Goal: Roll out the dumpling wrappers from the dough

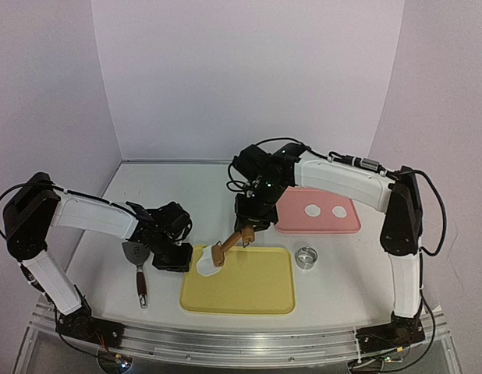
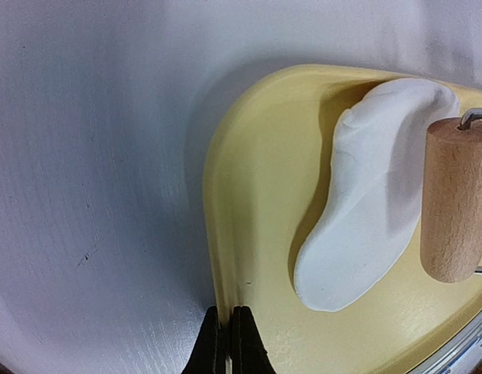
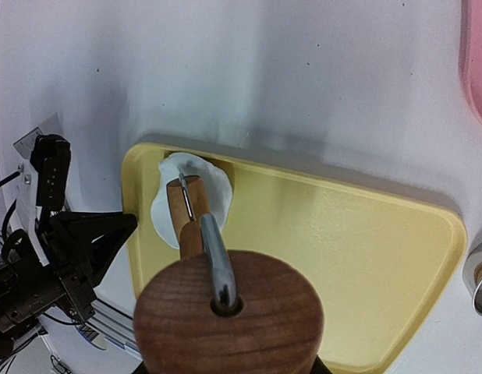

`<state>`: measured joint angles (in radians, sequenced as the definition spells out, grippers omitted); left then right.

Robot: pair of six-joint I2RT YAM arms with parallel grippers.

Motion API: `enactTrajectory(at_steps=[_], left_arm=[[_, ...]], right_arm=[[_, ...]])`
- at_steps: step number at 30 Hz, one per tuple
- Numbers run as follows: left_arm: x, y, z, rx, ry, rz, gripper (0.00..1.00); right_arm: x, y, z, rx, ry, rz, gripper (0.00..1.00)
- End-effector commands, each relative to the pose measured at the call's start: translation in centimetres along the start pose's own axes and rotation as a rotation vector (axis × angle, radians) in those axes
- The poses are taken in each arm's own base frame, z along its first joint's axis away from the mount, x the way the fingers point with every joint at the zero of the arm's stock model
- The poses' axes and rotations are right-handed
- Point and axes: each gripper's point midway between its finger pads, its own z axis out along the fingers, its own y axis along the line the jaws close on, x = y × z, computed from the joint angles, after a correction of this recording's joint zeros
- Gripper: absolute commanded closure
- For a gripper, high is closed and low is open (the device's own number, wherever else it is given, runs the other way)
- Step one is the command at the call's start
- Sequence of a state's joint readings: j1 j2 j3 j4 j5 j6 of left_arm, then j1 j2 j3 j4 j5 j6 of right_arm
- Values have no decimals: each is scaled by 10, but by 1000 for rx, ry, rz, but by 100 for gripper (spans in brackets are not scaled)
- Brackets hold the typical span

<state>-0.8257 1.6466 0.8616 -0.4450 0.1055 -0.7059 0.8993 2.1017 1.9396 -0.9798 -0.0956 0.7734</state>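
Furthest left, a spatula [image 1: 139,276] lies on the desk [image 1: 147,195], just beside the left claw [image 2: 229,315]. That claw's fingers are pressed together right over the left rim of the yellow tray [image 1: 249,288] (can't tell if they actually touch it). The dough [image 2: 373,202], a lumpy white slab, sits in the tray's far-left corner. The roller [image 2: 453,202] has its wooden barrel on the dough's right side, covering that edge, and the left wrist view cuts part of it off.

The right claw [image 1: 247,231] is clamped on the roller's handle, though in its own camera the round handle end hides most of the fingers. Further right, two wrappers [image 1: 312,209] lie apart on the pink tray [image 1: 292,218], too small for any detail. The ring cutter [image 1: 306,257] sits on the desk just right of the yellow tray.
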Motion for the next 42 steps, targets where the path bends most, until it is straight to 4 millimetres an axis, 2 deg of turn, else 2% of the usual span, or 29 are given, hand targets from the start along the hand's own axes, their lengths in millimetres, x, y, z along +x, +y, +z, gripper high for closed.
enactTrajectory(at_steps=[1,8,12,16,24,27,35,42], left_arm=[[-12,-16,-15,50,-39,23,100],[-12,-17,-15,56,-38,21,100],[-12,-17,-16,59,-42,21,100],[-12,-18,-15,61,-40,24,100],[-11,-15,-14,54,-40,35,100],[-10,-16,-13,60,-38,46,100],[-11,-17,-11,68,-43,65,100],[-12,-21,-8,87,-50,80,100]], right_arm=[[-15,22,-17,-82,-51,-20,100],[-23,21,-7,-53,-73,-30,100],[-26,12,2,-8,-87,-18,100],[-14,-9,22,60,-40,7,100],[2,-42,21,189,-3,0,100],[11,-50,31,226,37,0,100],[24,-64,56,295,100,21,100],[29,-62,75,302,132,37,100]])
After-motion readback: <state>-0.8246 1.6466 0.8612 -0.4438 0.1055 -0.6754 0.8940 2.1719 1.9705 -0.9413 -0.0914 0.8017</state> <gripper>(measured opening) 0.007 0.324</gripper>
